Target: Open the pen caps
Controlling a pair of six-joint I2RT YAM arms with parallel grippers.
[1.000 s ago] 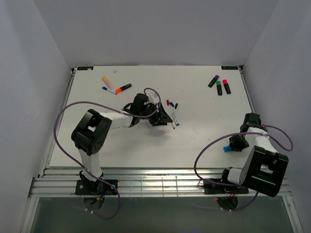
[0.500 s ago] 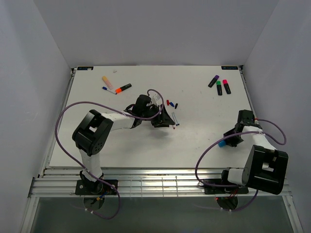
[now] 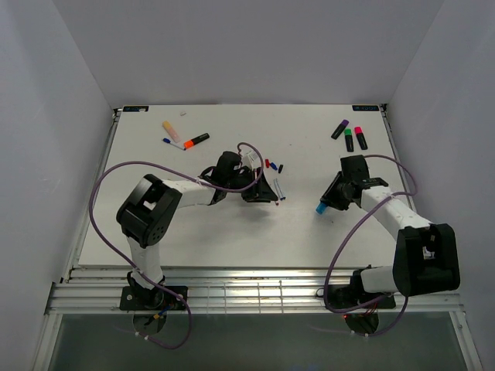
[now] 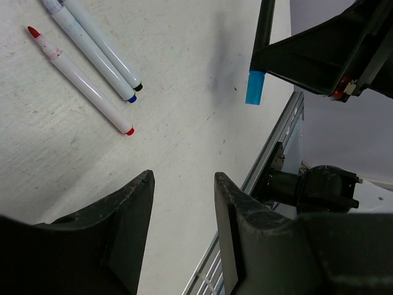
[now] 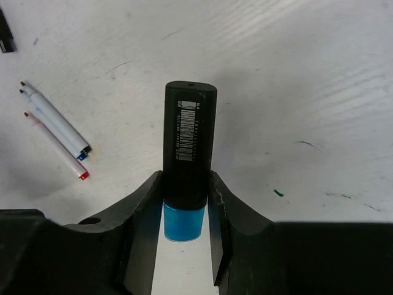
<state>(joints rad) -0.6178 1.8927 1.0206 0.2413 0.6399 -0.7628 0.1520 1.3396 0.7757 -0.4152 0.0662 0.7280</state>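
Pinching a highlighter (image 5: pixel 189 135) between the fingers of the right gripper (image 5: pixel 184 184), just right of the thin pens (image 3: pixel 277 191) and lifted clear of the table (image 3: pixel 193 232). Gripping the black body right beside the blue cap (image 5: pixel 183 222), probably to leave that cap bare and reachable for the other arm. Pointing the cap end down and toward the pens in the top view, in plain sight of the left wrist camera. Hovering the left gripper (image 4: pixel 183 178) directly over the pens, fingers about half open with nothing between them; most likely poised to take the cap and pull against the right arm's hold. Looks like a presenting grip, not yet a pull. Shows the cap seated on the body, with no gap at the joint. Reads as a stubby, squared black barrel with a white barcode label, flat at the far end, closed by a short bright blue cap. Should come off with a straight tug along the barrel; could slip or twist if grabbed off-axis, given so little cap to hold. Lying under the left gripper: three pens side by side, one with a bare red tip, so seemingly uncapped already. Resting just beyond the pens: small red and blue pieces, likely loose caps (image 3: pixel 271 164). Waiting well right of the pens, toward the far edge: three more highlighters (image 3: pixel 349 137), capped purple, green and pink.
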